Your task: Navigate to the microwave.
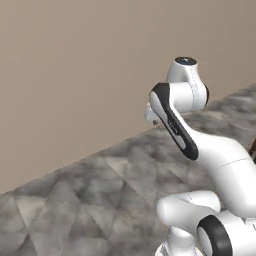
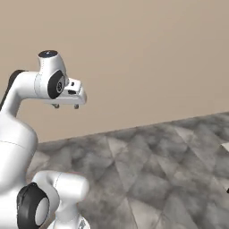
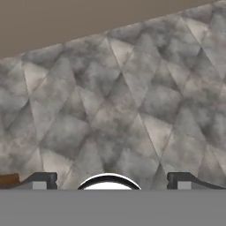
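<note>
grey tiled floor [image 3: 132,97], tan wall [image 1: 75,75]; tool [image 2: 65,106] spread, empty.

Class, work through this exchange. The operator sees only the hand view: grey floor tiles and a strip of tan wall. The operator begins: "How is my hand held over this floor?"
Observer: The gripper hangs well above the floor, fingers pointing down, on a folded arm.
Operator: What does the wall look like higher up?
Observer: The wall rises plain tan, with no cabinets or appliances on the stretch in both base views.
Operator: Anything toward the sides?
Observer: A small pale shape cuts into the right edge of the right base view at floor level. It is too cropped to identify.
</note>
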Available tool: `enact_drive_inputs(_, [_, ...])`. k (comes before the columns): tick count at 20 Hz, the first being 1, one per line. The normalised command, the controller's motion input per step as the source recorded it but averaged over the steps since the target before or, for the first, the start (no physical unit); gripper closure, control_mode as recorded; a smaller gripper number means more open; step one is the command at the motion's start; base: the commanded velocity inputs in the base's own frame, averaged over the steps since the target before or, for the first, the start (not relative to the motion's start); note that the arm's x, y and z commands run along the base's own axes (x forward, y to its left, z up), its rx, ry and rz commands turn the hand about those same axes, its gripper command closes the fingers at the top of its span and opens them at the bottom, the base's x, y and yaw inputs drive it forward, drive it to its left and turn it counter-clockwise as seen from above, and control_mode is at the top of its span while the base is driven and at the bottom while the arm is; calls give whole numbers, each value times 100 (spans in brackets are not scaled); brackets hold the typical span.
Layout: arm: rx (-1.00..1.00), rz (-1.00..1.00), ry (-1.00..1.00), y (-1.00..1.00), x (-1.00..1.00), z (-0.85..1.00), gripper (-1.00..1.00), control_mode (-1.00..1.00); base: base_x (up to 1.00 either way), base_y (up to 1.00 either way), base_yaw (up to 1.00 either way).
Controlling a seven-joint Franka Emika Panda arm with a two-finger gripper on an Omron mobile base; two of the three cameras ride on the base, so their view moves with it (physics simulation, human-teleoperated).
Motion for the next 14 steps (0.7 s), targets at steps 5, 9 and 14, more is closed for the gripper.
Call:
enact_drive_inputs(5, [0, 0, 0, 0, 0, 0, -100, 100, 0, -38, -89])
enact_drive_inputs(9, [0, 0, 0, 0, 0, 0, -100, 100, 0, -48, -85])
enact_drive_inputs(14, [0, 0, 0, 0, 0, 0, -100, 100, 8, -62, -77])
